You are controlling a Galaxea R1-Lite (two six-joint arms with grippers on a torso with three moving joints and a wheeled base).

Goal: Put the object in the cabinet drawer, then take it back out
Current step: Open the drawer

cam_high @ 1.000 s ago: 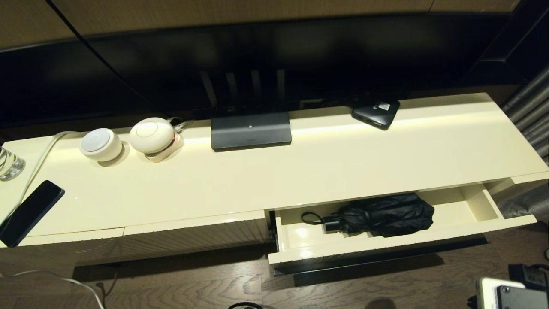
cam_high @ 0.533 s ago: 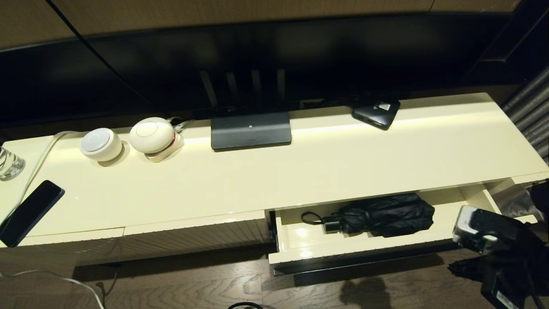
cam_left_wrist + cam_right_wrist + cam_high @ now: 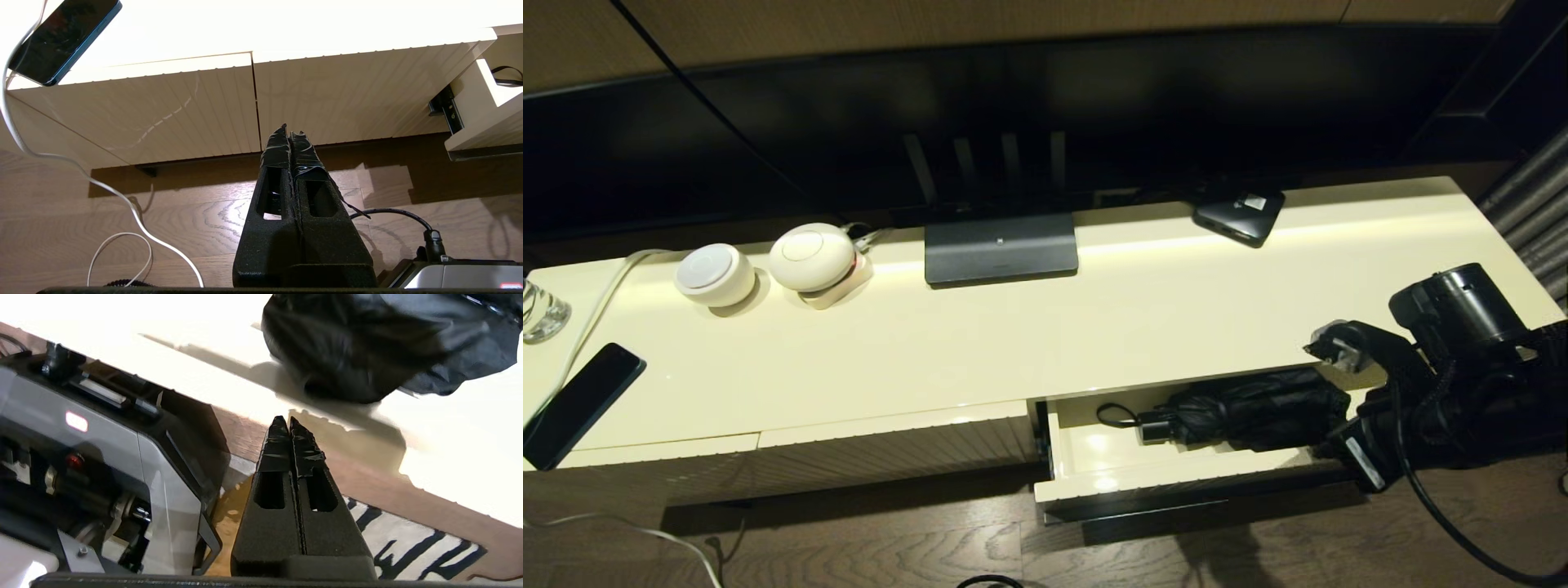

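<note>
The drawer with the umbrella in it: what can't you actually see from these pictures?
- Drawer, head view: its right end is hidden behind the right arm.
- Umbrella, head view: its right tip is covered by that arm; right wrist view: cut off by the frame edge.
- Right gripper: fingertips hidden in the head view.
- Left gripper: shows only in its own wrist view.

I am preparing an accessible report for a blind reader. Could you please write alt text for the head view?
A black folding umbrella lies in the open cabinet drawer of a long cream cabinet. The robot's right arm reaches in from the right, covering the drawer's right end. On the cabinet top stand two white round devices, a phone and a small black box.
</note>
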